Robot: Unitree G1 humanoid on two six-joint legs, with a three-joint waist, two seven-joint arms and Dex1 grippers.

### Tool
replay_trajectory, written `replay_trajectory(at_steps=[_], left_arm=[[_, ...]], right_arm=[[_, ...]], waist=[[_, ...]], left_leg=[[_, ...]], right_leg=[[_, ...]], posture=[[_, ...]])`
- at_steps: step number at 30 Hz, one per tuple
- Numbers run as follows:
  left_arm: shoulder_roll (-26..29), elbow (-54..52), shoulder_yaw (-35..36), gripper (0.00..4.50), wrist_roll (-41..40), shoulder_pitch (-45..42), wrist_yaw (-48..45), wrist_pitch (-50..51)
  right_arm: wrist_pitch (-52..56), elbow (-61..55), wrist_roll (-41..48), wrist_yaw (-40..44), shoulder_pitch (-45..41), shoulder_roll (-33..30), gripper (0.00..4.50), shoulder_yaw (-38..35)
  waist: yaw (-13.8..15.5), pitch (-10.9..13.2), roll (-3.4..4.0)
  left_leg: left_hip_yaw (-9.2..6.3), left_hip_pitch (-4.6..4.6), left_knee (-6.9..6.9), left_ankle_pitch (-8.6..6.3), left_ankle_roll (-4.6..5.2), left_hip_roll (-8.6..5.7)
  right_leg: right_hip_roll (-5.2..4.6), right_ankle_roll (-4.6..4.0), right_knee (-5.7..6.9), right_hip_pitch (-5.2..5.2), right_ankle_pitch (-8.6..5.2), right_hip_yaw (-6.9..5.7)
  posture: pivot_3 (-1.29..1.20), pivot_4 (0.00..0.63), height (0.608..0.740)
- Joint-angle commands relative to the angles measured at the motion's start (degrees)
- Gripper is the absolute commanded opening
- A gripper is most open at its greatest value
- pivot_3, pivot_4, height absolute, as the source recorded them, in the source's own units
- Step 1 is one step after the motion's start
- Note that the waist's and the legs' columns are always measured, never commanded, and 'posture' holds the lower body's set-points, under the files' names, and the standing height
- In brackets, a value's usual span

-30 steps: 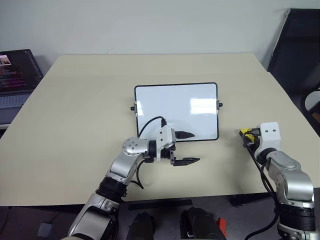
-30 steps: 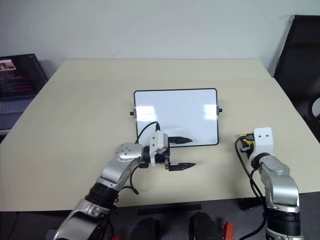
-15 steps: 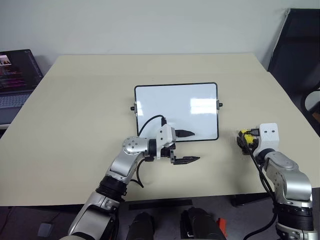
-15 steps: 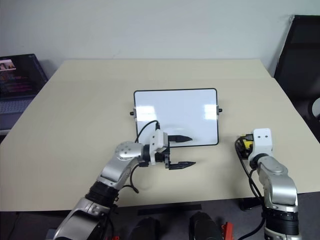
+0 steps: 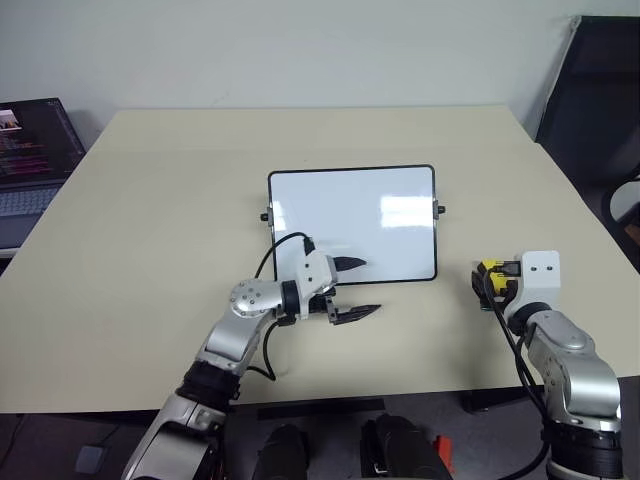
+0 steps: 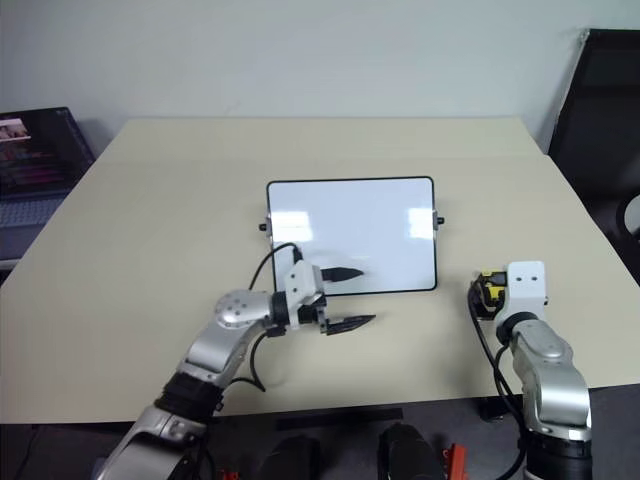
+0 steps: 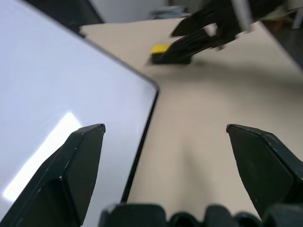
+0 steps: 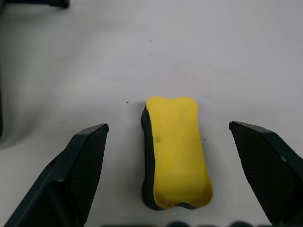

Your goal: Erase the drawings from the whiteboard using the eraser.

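The whiteboard [image 5: 350,222] lies flat in the middle of the table, and its face looks plain white; the drawings are out of view. My left gripper [image 5: 358,288] is open at the board's near edge, one finger over the board [image 7: 57,94] and the other over bare table in front. To the right of the board the yellow eraser [image 8: 176,151] lies on the table, dark side down. My right gripper [image 8: 168,126] is open around it, a finger on each side and a gap to both. The left wrist view also catches the eraser [image 7: 161,48] under the right gripper [image 7: 208,28].
A laptop [image 5: 25,150] sits off the table's left edge. A black chair [image 5: 600,100] stands past the right side. The tan table [image 5: 150,220] stretches wide to the left of and behind the board.
My right gripper has opened off the eraser, which now rests on the table. My left gripper has shifted a little to the left along the board's near edge and turned.
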Motion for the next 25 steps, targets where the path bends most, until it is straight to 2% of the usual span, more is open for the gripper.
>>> replay_trajectory(at_steps=[1,8,14,19,25], left_arm=[[-1.11,-9.14,5.89,4.50,-0.27,5.26,9.78,1.60],[-3.83,-21.39,11.85,4.50,-0.09,20.34,23.06,6.24],[-9.16,-28.22,15.24,4.50,3.64,32.57,35.58,5.78],[-10.80,-34.27,13.56,4.50,6.23,37.73,39.17,5.33],[-10.28,-37.53,12.70,4.50,7.06,40.31,39.87,6.44]], right_arm=[[-7.73,-8.43,-1.42,-0.73,3.63,0.19,4.47,0.71],[-20.79,-12.81,-3.32,-2.36,13.71,5.02,4.47,4.71],[-27.53,-14.28,-9.21,-5.90,19.70,8.29,4.47,11.89],[-28.94,-8.28,-8.93,-5.42,22.56,8.62,4.47,11.53],[-27.12,-8.65,-10.78,-7.02,24.78,9.16,4.47,12.47]], waist=[[-0.05,0.00,0.01],[0.07,0.00,0.02],[0.07,0.00,0.01],[0.38,0.03,-0.07],[0.26,0.03,-0.06]], left_leg=[[0.01,-0.03,0.00,0.00,0.00,0.01],[-0.07,0.04,-0.02,0.00,-0.01,0.07],[-0.04,0.07,-0.01,-0.01,-0.02,0.14],[-0.08,0.04,0.03,-0.01,-0.03,0.14],[-0.01,-0.04,-0.01,-0.02,-0.04,0.11]], right_leg=[[-0.01,0.00,0.01,-0.04,0.00,0.01],[-0.24,-0.04,0.02,-0.01,-0.03,0.06],[-0.50,-0.41,0.01,-0.01,-0.25,0.05],[-0.64,-0.41,-0.10,0.03,-0.29,0.02],[-0.70,-0.33,-0.17,-0.04,-0.33,0.04]], posture=[[0.00,0.150,0.740],[0.00,0.150,0.740],[0.00,0.150,0.740],[0.00,0.150,0.740],[0.00,0.150,0.740]])
